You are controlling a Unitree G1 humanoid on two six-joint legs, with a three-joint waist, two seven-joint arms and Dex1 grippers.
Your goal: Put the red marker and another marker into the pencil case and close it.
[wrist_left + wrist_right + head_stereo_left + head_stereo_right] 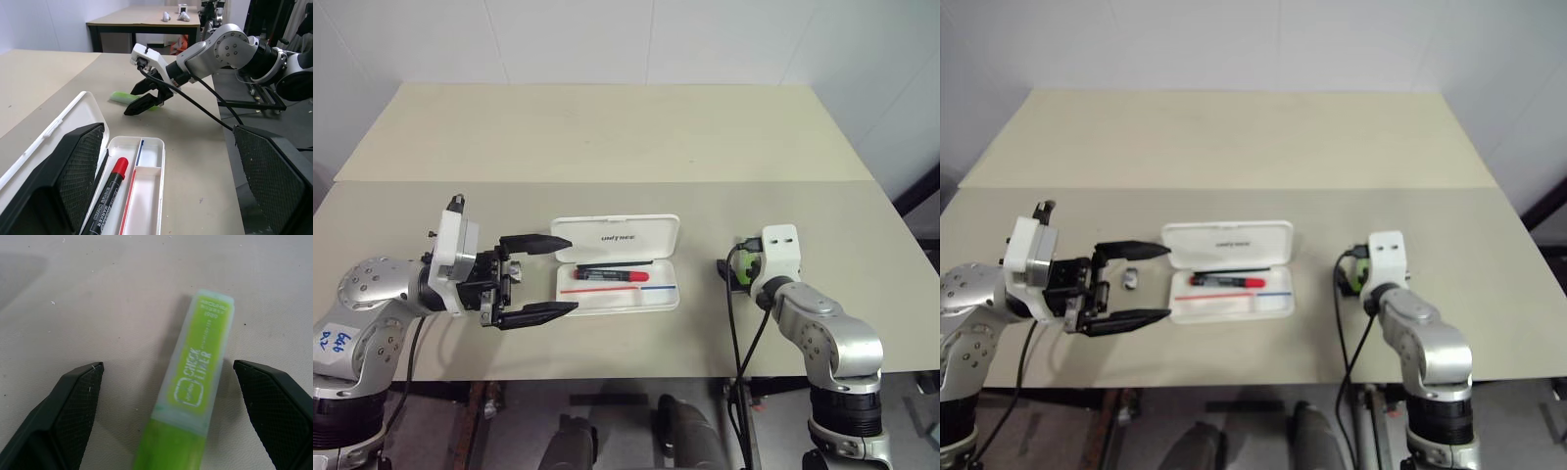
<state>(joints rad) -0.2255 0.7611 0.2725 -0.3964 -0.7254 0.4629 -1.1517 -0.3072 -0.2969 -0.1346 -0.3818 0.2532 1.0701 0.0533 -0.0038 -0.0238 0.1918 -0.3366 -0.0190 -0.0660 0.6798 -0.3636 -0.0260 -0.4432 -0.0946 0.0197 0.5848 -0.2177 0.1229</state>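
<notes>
Green marker [191, 391] lies on table [607, 137] between right gripper's [171, 416] wide-apart fingers, long axis roughly along them; left gripper [540, 279] also open, farther.

Head pair looks forward and down over the table [607, 147], both framing the open pencil case [617, 235]. Left wrist view faces low across the case toward the right tool [146, 100]. Right wrist view sits close above the green highlighter [193, 382].

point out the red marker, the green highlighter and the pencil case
red marker [612, 276], left eye view, on its dark barrel
green highlighter [193, 377], right wrist view, on its pale cap
pencil case [617, 236], left eye view, on the open lid
</notes>
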